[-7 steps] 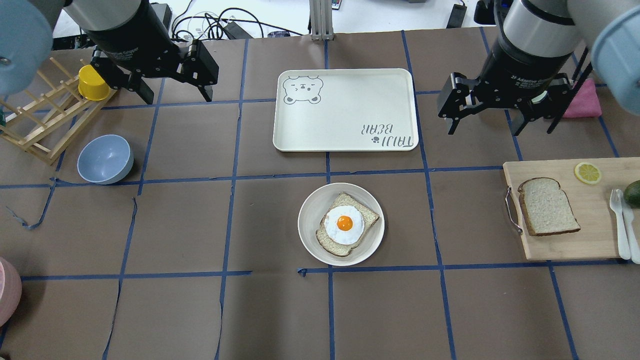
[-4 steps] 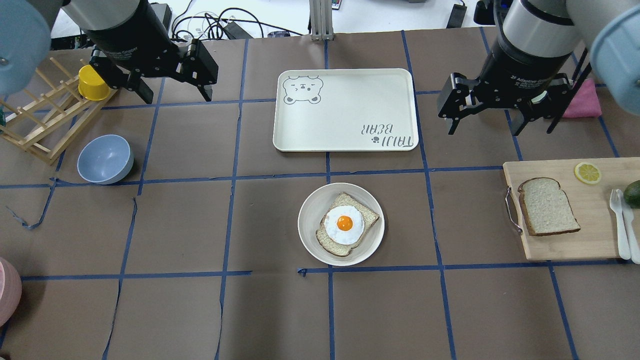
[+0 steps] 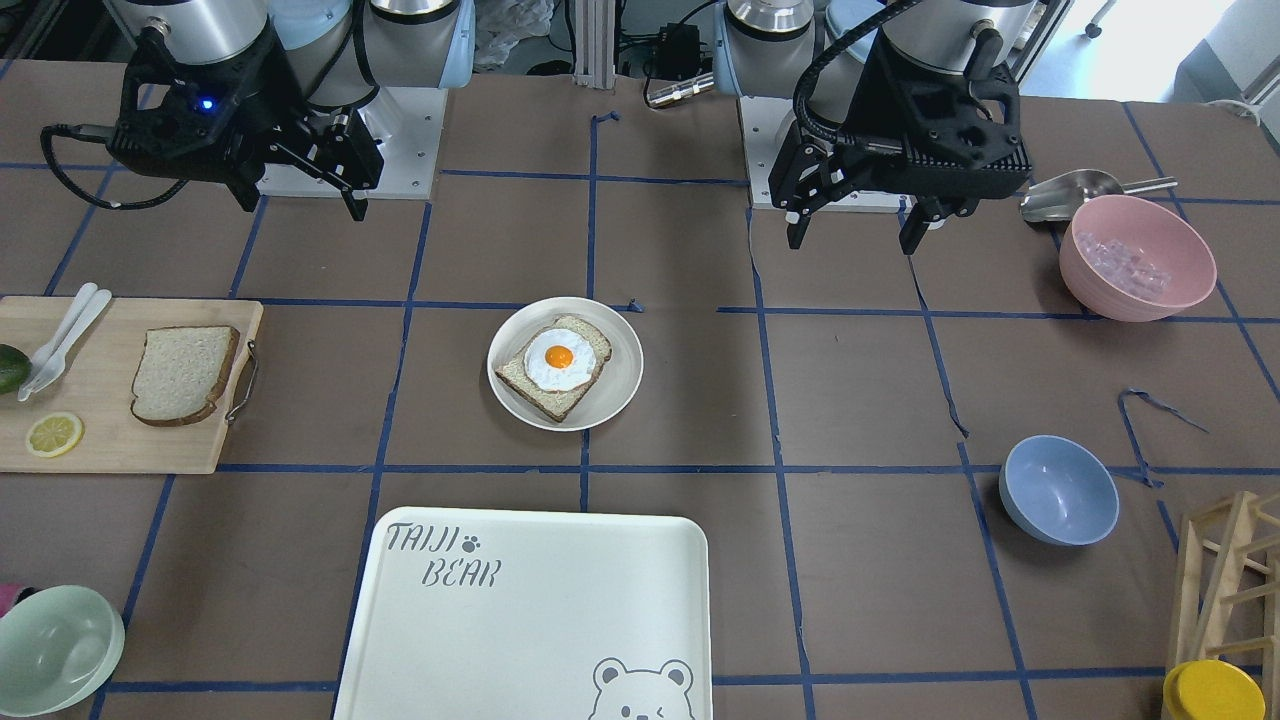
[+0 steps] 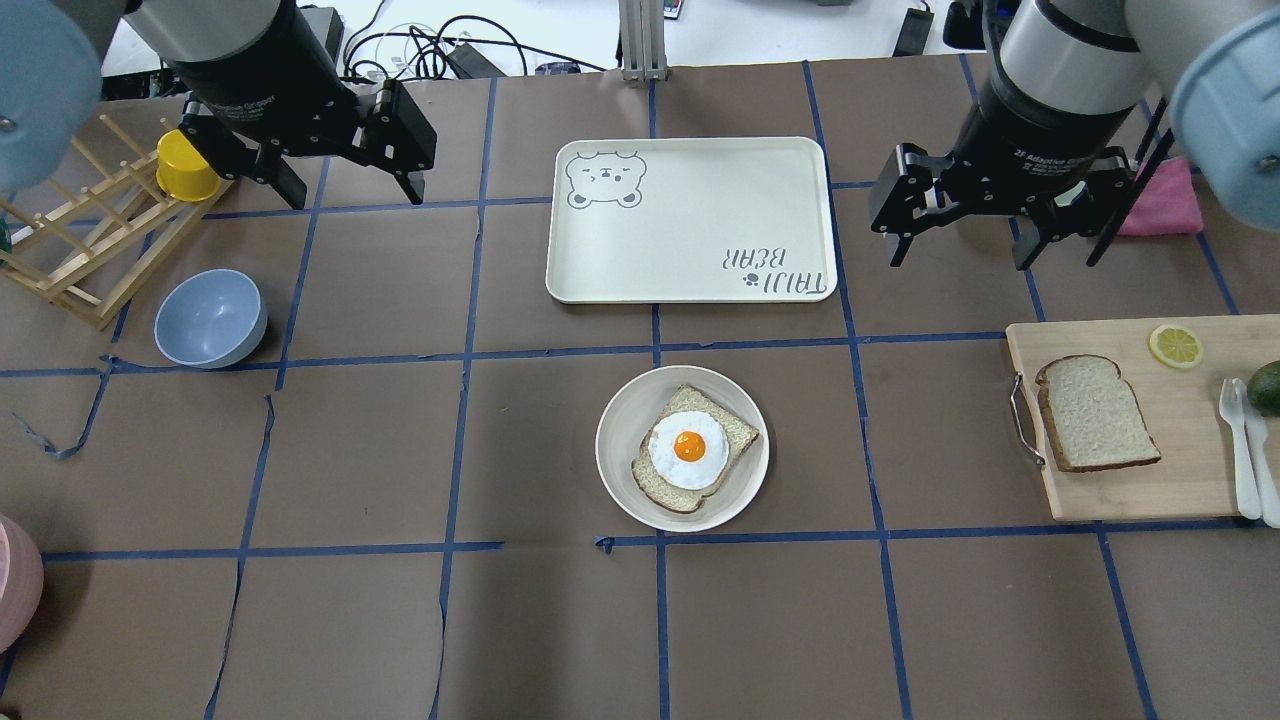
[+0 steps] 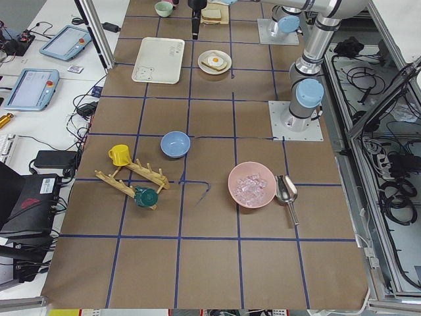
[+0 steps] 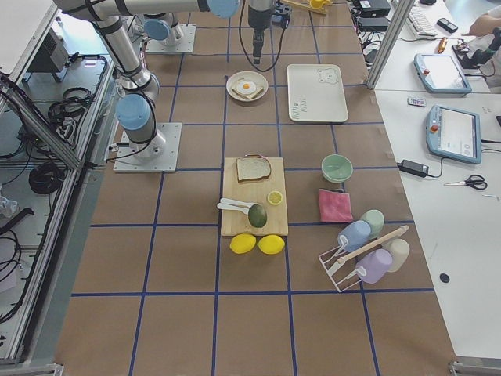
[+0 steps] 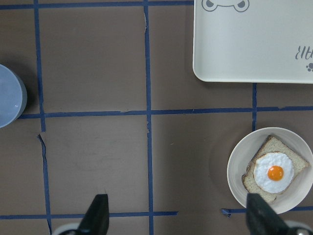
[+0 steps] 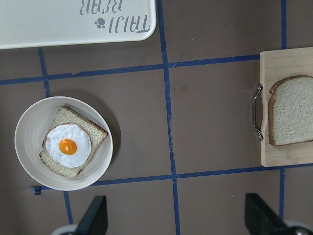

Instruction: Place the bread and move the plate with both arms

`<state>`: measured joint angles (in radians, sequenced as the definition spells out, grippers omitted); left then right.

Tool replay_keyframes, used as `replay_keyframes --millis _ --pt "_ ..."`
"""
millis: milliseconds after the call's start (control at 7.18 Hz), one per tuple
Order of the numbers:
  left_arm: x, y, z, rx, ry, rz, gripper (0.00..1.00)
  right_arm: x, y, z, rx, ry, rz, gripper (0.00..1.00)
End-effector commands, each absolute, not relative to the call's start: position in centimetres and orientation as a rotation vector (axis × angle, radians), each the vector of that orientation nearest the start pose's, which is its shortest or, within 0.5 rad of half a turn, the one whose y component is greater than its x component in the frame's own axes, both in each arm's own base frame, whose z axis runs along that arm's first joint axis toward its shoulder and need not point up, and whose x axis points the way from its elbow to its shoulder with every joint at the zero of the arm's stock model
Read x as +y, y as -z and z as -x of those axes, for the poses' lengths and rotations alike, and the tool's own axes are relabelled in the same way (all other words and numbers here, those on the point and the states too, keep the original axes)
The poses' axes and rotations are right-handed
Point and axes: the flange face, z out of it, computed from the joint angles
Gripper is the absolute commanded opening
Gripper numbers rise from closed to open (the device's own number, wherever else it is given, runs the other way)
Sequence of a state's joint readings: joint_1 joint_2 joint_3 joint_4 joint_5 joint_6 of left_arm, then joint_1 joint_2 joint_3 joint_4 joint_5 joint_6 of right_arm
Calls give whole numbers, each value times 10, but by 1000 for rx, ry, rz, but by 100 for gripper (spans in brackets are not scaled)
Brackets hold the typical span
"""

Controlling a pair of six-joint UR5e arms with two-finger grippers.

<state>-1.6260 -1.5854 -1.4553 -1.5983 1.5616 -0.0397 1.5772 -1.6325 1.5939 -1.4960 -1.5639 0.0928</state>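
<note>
The plain bread slice (image 4: 1096,412) lies on a wooden cutting board (image 4: 1190,490) at the right; it also shows in the front view (image 3: 183,373) and the right wrist view (image 8: 292,110). The cream plate (image 4: 620,440) sits mid-table and holds a slice topped with a fried egg (image 4: 688,447); it also shows in the front view (image 3: 618,375), the left wrist view (image 7: 238,169) and the right wrist view (image 8: 27,132). My left gripper (image 4: 350,195) hovers open and empty at the far left. My right gripper (image 4: 960,255) hovers open and empty, beyond the board.
A big white bear-printed tray (image 4: 690,220) lies beyond the plate. A blue bowl (image 4: 210,318), a wooden rack (image 4: 90,250) and a yellow cup (image 4: 187,166) stand at the left. A lemon slice (image 4: 1175,345), cutlery (image 4: 1240,445) and an avocado (image 4: 1266,386) lie on the board. A pink bowl (image 3: 1137,257) and a green bowl (image 3: 55,648) stand near the table's edges.
My right gripper has shifted slightly left and away from the board. The left arm, plate and bread have not moved.
</note>
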Motion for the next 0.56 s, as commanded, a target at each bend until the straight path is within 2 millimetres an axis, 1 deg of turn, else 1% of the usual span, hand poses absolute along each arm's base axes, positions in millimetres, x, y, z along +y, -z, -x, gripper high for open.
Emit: replay_keyframes --millis 0,139,278,418 --pt "-495 -536 162 3152 118 -27 100 -488 -467 -125 3143 -113 -149 100" --pt "-495 -536 162 3152 118 -27 100 -499 -457 -114 3144 -133 -135 88" --pt "-495 -535 162 3152 115 -27 100 -508 -444 -89 3136 -178 -177 79" --pt "-495 -536 162 3152 118 -27 100 -519 -420 -57 3127 -254 -264 79"
